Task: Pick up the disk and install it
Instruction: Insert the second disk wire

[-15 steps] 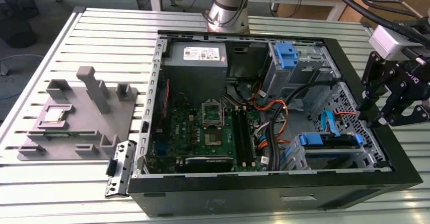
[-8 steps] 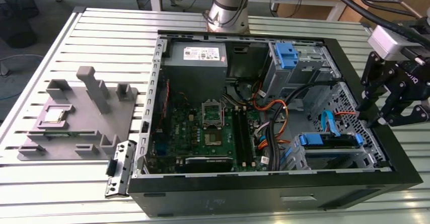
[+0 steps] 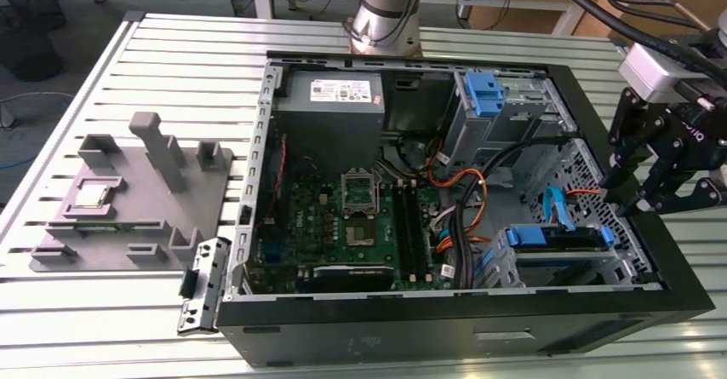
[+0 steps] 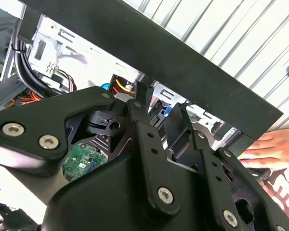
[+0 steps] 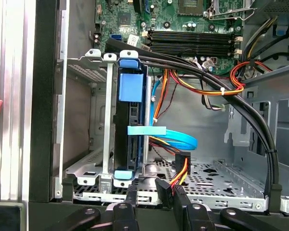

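The disk (image 3: 553,237), with its blue carrier frame, sat already slotted in the metal drive cage at the near corner of the open computer case (image 3: 455,328), toward the exterior view's right; in the first wrist view the disk (image 5: 130,139) stood on edge between the cage's rails, its blue tab uppermost and a light blue flat cable (image 5: 168,134) running from beside it into the case. The end effector (image 3: 665,193) hung outside the case wall, just beside that corner, holding nothing, with its black fingers spread apart; in the first wrist view the end effector (image 5: 151,192) showed its finger tips (image 5: 164,188) near the cage's floor plate, apart from the disk. The motherboard (image 3: 340,226) lay flat in the case bottom, with the grey power-supply box (image 3: 335,94) at the far end and a second blue-tabbed bay (image 3: 483,94) beside it. A grey fixture plate (image 3: 125,200) rested on the slatted desk (image 3: 170,47) toward the exterior view's left. A person's hand (image 4: 274,147) lay on the desk outside the case in the second wrist view.
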Motion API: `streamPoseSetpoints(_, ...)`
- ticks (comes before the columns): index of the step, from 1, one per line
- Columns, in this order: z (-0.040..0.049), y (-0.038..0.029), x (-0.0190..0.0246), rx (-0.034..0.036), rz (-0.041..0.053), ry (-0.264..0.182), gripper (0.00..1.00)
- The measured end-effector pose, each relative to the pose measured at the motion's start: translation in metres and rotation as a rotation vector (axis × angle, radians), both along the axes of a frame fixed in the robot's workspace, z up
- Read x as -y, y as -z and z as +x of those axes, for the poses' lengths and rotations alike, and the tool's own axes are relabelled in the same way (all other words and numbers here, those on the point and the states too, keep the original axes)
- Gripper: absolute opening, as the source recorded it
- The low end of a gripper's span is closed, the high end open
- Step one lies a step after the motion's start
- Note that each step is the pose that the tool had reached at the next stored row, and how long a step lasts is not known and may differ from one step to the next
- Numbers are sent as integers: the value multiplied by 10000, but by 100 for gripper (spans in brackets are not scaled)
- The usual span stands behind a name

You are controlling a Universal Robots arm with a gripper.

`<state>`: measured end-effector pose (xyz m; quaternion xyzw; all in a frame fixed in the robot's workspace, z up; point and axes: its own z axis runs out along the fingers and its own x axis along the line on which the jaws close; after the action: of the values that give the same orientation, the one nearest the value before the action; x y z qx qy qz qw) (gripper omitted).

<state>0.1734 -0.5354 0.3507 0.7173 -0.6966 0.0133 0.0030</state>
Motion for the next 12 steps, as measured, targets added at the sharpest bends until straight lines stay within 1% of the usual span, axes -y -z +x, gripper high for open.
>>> streamPoseSetpoints(3, 0, 1, 0, 0, -2, 0, 43)
streamPoseSetpoints(4, 0, 0, 0, 0, -3, 0, 41)
streamPoseSetpoints(5, 0, -1, 0, 0, -6, 0, 35)
streamPoseSetpoints(7, 0, -2, -1, 0, -11, 0, 35)
streamPoseSetpoints(8, 0, -2, -1, 0, -12, 0, 29)
streamPoseSetpoints(12, 0, 0, 0, 0, -12, 0, 29)
